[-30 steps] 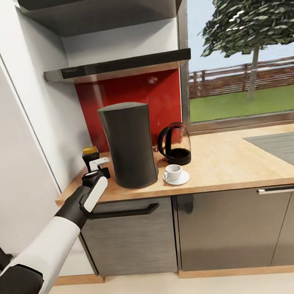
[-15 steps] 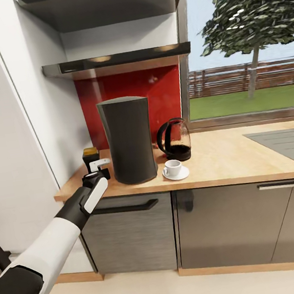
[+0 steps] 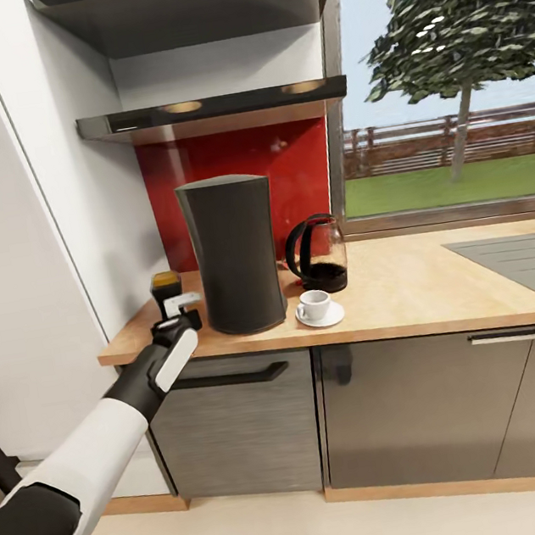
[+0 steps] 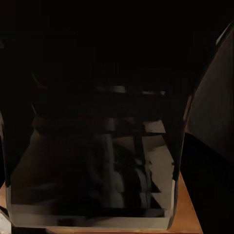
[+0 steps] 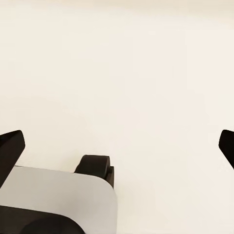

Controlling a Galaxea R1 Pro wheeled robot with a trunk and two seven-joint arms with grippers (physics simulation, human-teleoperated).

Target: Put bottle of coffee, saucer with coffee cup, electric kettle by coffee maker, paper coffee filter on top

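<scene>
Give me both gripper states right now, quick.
Left gripper: at the bottle of coffee on the kitchen countertop; open or shut cannot be told.
Right gripper: open, holding nothing, over bare floor.

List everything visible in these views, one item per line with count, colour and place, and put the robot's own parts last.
coffee maker: 1, matte black-grey, on the countertop below the shelf.
bottle of coffee: 1, dark with amber cap, on the countertop left of the coffee maker.
electric kettle: 1, clear glass with black handle, right of the coffee maker.
saucer: 1, white, in front of the kettle.
coffee cup: 1, white, on the saucer.
kitchen countertop: 1, light wood.
kitchen shelf: 1, black, above the red backsplash.
sink: 1, grey, far right.
left gripper: 1, white and black, at the bottle.
right gripper: 1, black fingertips spread, over pale floor.
</scene>
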